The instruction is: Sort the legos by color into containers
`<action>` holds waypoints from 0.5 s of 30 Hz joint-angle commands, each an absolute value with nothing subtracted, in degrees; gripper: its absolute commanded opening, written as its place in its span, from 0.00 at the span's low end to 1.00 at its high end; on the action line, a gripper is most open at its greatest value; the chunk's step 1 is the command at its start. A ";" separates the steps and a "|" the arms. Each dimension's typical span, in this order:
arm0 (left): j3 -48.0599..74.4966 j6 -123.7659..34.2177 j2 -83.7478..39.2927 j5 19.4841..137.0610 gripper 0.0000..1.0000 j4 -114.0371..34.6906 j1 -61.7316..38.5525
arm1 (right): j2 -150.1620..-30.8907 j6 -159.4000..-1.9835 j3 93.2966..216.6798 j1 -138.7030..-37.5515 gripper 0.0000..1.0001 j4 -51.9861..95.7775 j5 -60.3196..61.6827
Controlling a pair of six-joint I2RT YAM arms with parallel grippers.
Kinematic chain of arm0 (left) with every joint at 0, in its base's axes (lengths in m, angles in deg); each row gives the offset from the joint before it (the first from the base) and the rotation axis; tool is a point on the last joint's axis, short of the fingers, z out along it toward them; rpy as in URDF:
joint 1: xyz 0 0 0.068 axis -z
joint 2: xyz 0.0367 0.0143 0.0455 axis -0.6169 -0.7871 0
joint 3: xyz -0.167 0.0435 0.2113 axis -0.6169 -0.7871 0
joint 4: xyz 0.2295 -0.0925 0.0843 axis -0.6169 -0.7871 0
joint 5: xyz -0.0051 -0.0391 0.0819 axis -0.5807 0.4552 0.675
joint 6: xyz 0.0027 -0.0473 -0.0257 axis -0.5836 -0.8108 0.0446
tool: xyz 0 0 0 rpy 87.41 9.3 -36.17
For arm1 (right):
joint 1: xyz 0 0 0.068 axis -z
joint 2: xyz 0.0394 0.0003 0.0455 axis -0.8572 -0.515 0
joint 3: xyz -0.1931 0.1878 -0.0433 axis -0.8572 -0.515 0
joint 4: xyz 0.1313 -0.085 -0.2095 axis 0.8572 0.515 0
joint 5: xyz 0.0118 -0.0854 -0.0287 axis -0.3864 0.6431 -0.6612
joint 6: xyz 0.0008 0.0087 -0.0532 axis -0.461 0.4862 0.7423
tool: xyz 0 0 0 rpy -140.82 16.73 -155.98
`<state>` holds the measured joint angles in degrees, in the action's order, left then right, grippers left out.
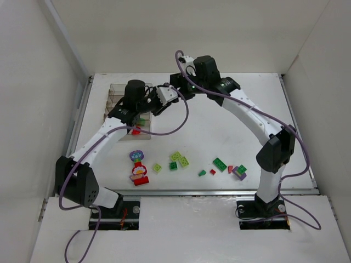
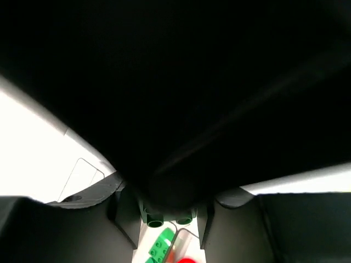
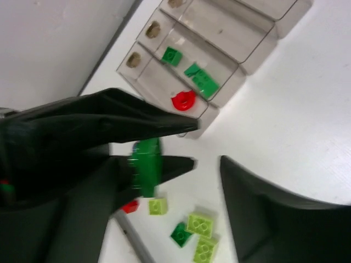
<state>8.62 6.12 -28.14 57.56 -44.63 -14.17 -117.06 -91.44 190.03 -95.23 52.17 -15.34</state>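
The clear tray (image 1: 114, 94) stands at the far left; in the right wrist view (image 3: 236, 33) its compartments hold two green bricks (image 3: 200, 80) and a red piece (image 3: 184, 101). My left gripper (image 1: 143, 111) hovers by the tray's near end, shut on a dark green brick (image 2: 167, 212); that brick looks blurred in the right wrist view (image 3: 145, 164). My right gripper (image 1: 160, 103) is open right beside it, its body blacking out most of the left wrist view. Loose lime bricks (image 1: 179, 159), green bricks (image 1: 219, 164), red bricks (image 1: 213, 171) and a purple brick (image 1: 238, 173) lie near the front.
The flower-topped red, white and purple piece (image 1: 139, 171) lies front left. A lime brick (image 3: 158, 205) and a dark green brick (image 3: 181, 234) lie below the grippers. White walls close in the table on three sides. Purple cables hang off both arms.
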 commanded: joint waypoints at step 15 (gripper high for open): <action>12.15 17.75 -41.82 64.03 0.00 -51.09 -35.54 | -121.59 -97.78 188.07 -86.07 0.99 50.22 -12.95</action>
